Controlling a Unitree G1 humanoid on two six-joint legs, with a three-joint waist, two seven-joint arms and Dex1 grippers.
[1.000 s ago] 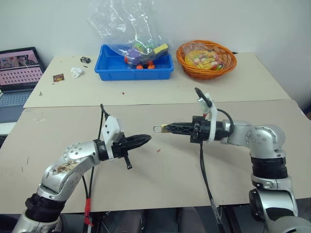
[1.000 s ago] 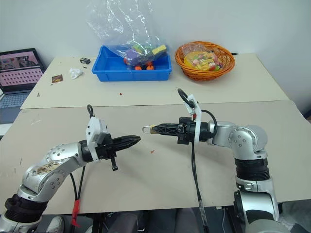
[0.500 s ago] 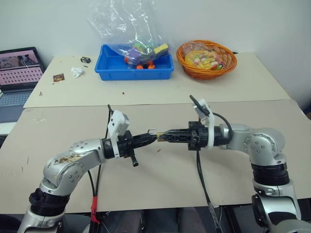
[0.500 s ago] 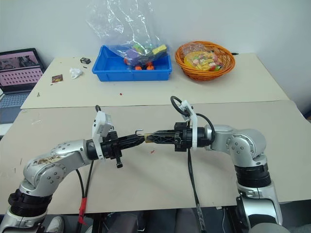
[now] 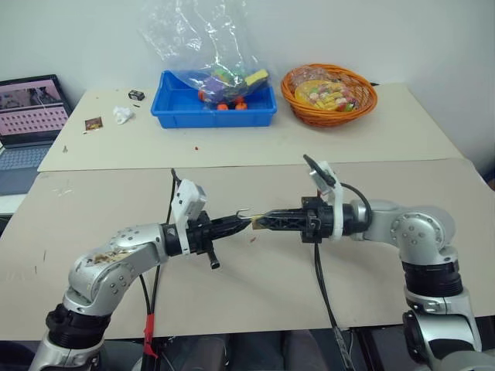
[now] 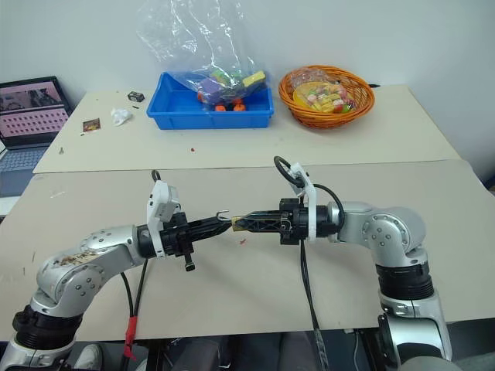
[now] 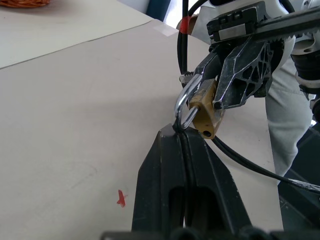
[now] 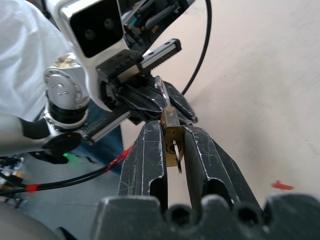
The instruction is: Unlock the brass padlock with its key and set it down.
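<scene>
The brass padlock (image 7: pixel 206 116) hangs in the air over the middle of the table (image 5: pixel 255 301), between my two grippers. My right gripper (image 5: pixel 261 223) comes in level from the right and is shut on the gold body (image 8: pixel 171 127). A small silvery piece, apparently the key (image 8: pixel 175 150), sticks out of the body's end between the right fingers. My left gripper (image 7: pixel 182 132) comes in from the left and is shut on the silver shackle (image 7: pixel 184 102). In the head views the shackle (image 5: pixel 242 210) looks like a hook with one free end.
At the back stand a blue bin (image 5: pixel 178 108) with toys under a clear plastic bag (image 5: pixel 197 35) and an orange basket (image 5: pixel 363 104) of sweets. A laptop (image 5: pixel 27 116) sits far left. Black cables (image 5: pixel 321 270) hang from both wrists. A small red mark (image 5: pixel 253 240) lies under the grippers.
A second ago the left gripper stood apart from the padlock. Its tips have since met the shackle, and the right gripper sits a little lower. Little differs over the last half second.
</scene>
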